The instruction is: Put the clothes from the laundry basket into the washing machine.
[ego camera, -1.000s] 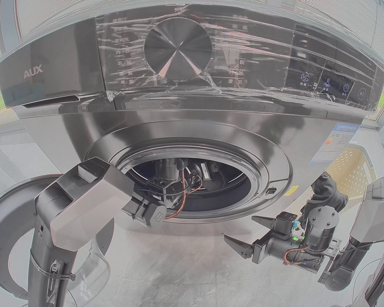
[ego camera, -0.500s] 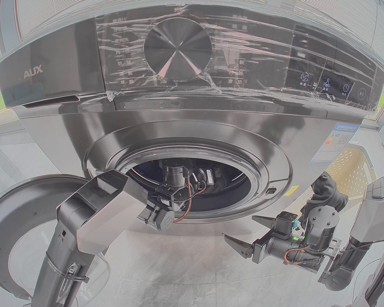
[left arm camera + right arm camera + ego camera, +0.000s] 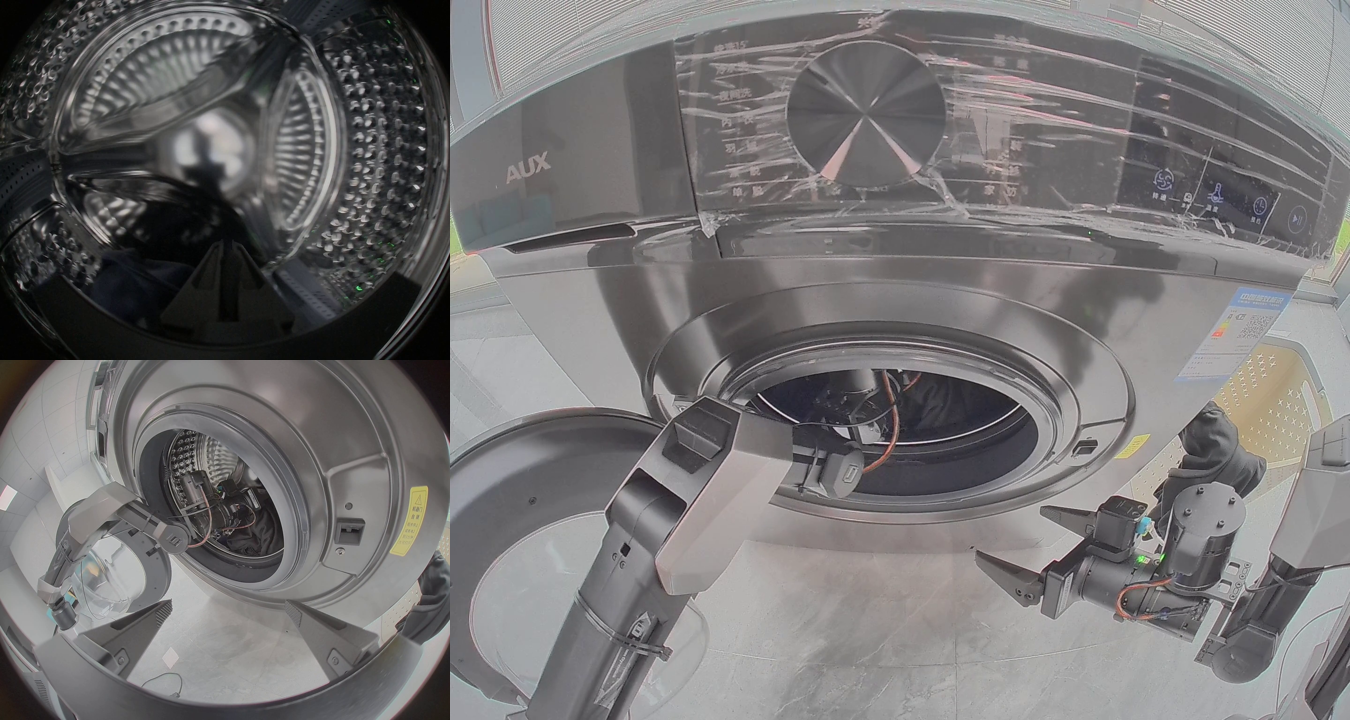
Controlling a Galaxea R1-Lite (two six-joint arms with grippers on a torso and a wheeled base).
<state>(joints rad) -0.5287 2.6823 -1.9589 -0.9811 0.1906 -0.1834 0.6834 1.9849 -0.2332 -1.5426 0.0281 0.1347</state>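
Note:
The washing machine's drum opening (image 3: 900,352) stands open, and my left arm goes through it. Inside the drum my left gripper (image 3: 228,244) is shut, with nothing seen between its fingers. Dark clothes (image 3: 140,281) lie on the drum floor just beyond and beside it. They show as a black heap (image 3: 258,536) under the left wrist. My right gripper (image 3: 1010,533) hangs open and empty in front of the machine, low on the right, its tips wide apart (image 3: 227,606). A dark garment (image 3: 1214,450) hangs over the laundry basket (image 3: 1280,403) behind it.
The round glass door (image 3: 525,487) is swung fully open to the left, close beside my left arm. Grey tiled floor (image 3: 872,619) lies bare in front of the machine. The door latch recess (image 3: 349,531) sits to the right of the opening.
My left arm has pushed deeper into the drum, its wrist passing inward and upward through the opening. The right arm has stayed where it was.

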